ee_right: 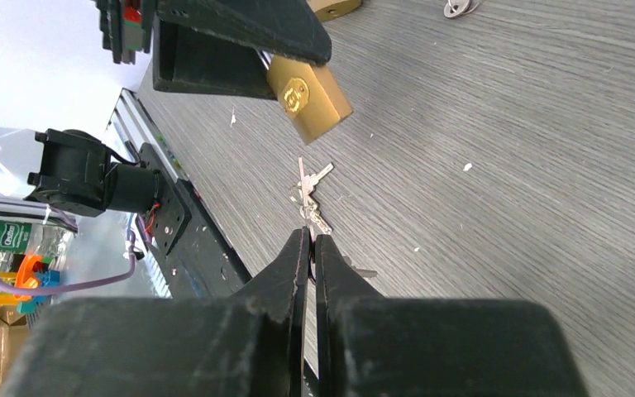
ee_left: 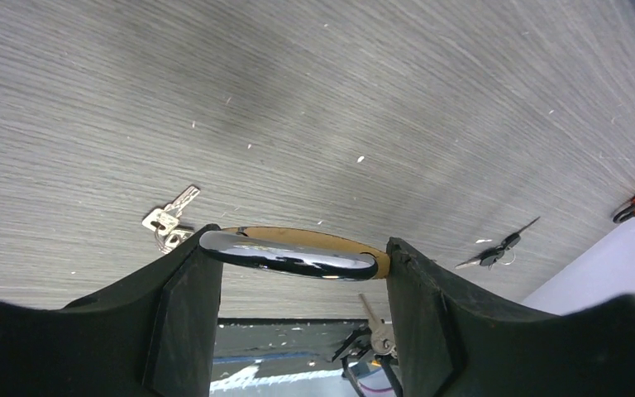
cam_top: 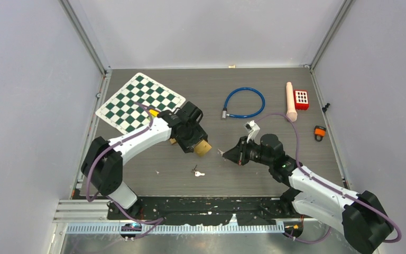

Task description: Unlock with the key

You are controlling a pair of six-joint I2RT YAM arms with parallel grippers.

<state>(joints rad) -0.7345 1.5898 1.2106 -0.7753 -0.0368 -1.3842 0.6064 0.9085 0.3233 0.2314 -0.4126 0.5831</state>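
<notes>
In the left gripper (cam_top: 194, 138), over the middle of the table (cam_top: 211, 90): the brass padlock (cam_top: 204, 148), clamped at its top between the two fingers (ee_left: 183, 310). From the left wrist, a chrome shackle (ee_left: 289, 255) with the brass body showing behind it, spanning the gap from pad to pad, touching both. Hangs tilted in the right wrist view, body down, stamped face toward the camera. Appears clear of the tabletop.

Just to the right of it, the right gripper (cam_top: 226, 153), with fingertips (ee_right: 291, 269) pressed together and only a hairline slit between them. At the tips, a thin silver key (ee_left: 373, 317), pinched there and pointing toward the padlock – near it, not touching.

On the table, below and between the two grippers: a loose key bunch (cam_top: 197, 172), lying flat, apart from both.

Farther back, a green-and-white chessboard mat (cam_top: 140, 102) at the left, partly under the left arm. In the middle, a blue cable loop (cam_top: 245, 102). To its right, a beige rod (cam_top: 291, 101) just beside a red keypad box (cam_top: 301, 99). Near the right wall – a small orange lock (cam_top: 320, 132) and a black key pair (cam_top: 325, 108), well apart from the grippers. Under the left arm, a second brass piece (cam_top: 173, 141), mostly hidden, too little showing to name.
</notes>
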